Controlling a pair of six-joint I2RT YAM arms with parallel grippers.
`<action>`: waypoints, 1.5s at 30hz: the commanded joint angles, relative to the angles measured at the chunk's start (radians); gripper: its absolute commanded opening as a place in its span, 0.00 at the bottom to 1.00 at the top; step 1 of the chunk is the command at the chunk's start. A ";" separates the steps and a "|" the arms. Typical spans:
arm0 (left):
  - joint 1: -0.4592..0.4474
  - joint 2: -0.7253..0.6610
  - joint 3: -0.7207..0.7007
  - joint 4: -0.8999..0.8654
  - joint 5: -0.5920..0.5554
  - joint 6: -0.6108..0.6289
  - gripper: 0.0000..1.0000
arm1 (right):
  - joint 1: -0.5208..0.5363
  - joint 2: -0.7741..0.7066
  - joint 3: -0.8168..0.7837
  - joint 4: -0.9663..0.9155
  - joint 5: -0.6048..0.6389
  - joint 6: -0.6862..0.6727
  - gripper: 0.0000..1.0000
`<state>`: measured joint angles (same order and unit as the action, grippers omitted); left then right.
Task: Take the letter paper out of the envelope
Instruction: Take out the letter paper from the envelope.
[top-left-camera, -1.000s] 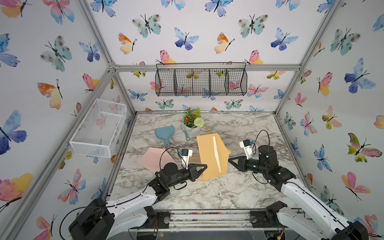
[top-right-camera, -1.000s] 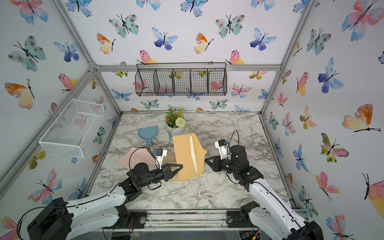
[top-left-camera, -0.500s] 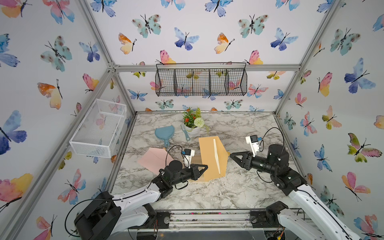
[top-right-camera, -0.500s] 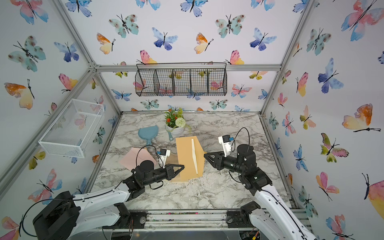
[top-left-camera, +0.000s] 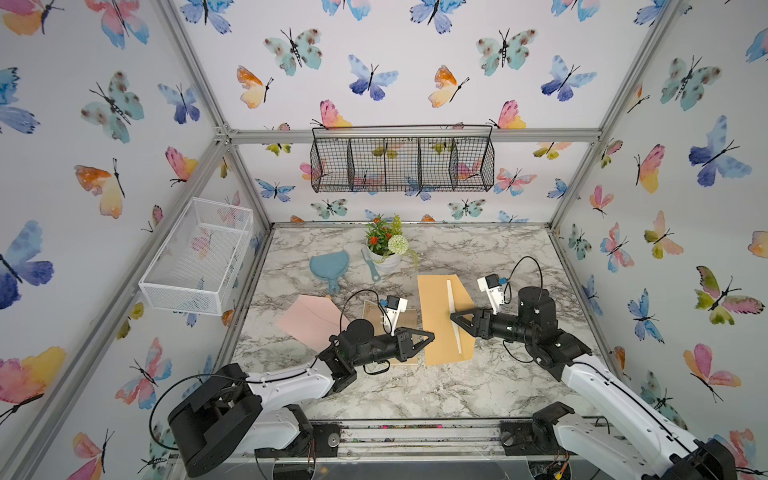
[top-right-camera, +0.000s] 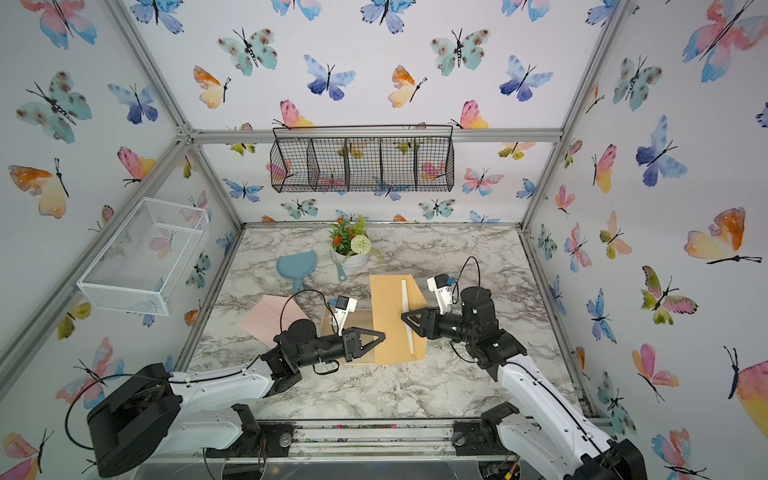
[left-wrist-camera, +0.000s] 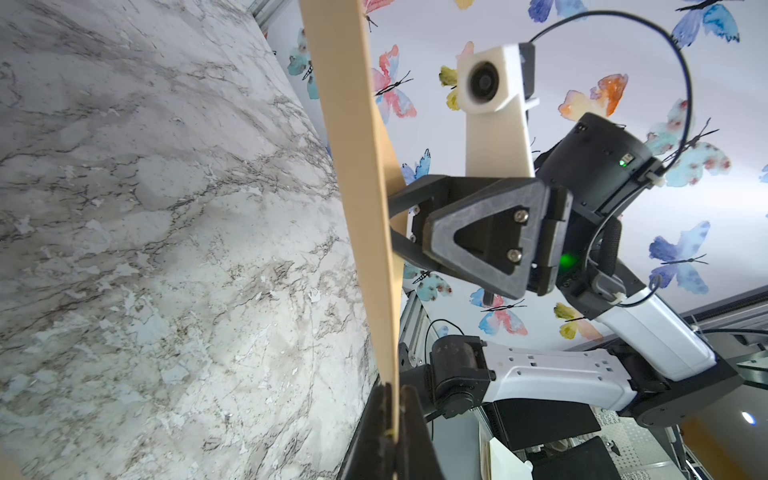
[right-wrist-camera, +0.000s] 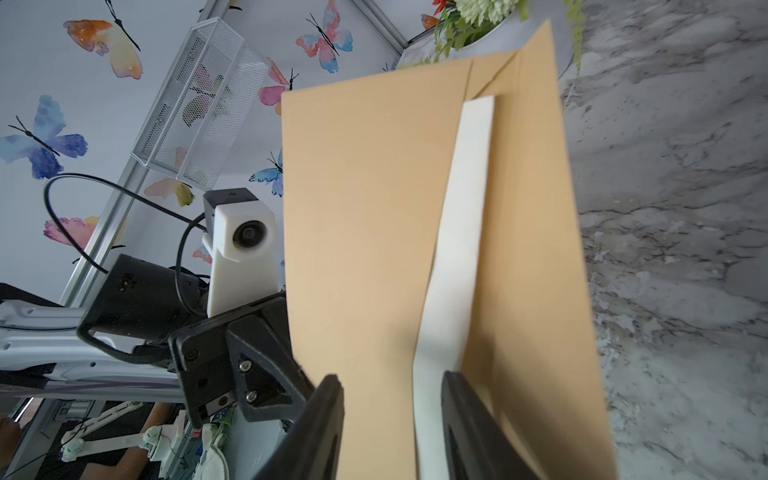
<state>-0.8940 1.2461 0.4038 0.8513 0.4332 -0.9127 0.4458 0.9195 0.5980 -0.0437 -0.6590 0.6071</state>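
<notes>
The envelope (top-left-camera: 436, 316) was recorded as smooth, matt tan kraft paper, and the white strip (top-left-camera: 450, 295) on it as matt paper. The tabletop (top-left-camera: 457, 386) was noted as marble-patterned, smooth and faintly glossy. The hanging basket (top-left-camera: 402, 164) was found to be black metal wire, and the side basket (top-left-camera: 195, 257) white metal mesh.

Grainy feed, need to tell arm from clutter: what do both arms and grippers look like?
The left arm and right arm match: white shells, black joints. The left gripper and right gripper are black with hollow triangular fingers, each topped by a white camera block trailing a looping black cable.
</notes>
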 joint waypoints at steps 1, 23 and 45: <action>0.000 -0.046 -0.006 0.077 0.040 -0.006 0.00 | 0.001 -0.021 -0.002 -0.012 0.042 -0.029 0.43; 0.003 -0.134 -0.036 0.062 0.016 0.015 0.00 | 0.001 0.014 -0.122 0.459 -0.307 0.197 0.40; 0.013 -0.145 -0.060 0.045 -0.001 0.023 0.00 | 0.001 0.016 -0.178 0.730 -0.373 0.371 0.01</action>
<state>-0.8845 1.0954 0.3485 0.8997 0.4423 -0.9051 0.4381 0.9440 0.4232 0.6407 -0.9962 0.9714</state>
